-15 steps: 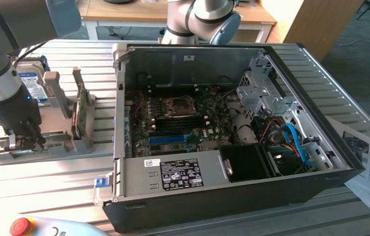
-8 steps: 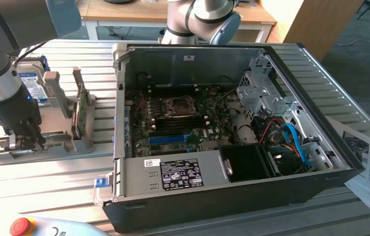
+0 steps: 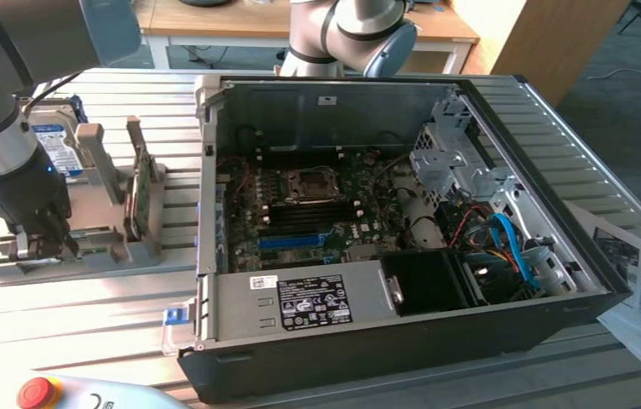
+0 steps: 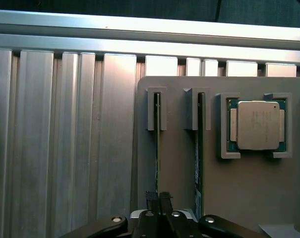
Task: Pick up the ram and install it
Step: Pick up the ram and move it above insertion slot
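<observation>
Ram (image 4: 157, 148) upright on edge in gray holder (image 4: 177, 168) slot; claw (image 4: 158, 196) clamped on it.

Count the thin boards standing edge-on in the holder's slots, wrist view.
2. The ram, in the slot farther from the processor, is pinched by the gripper; a second board stands in the slot beside the processor. More may be hidden.

You get the ram (image 4: 157, 144) edge-on, its face hidden; the claw (image 4: 158, 196), cut off by the frame, covers one end.
</observation>
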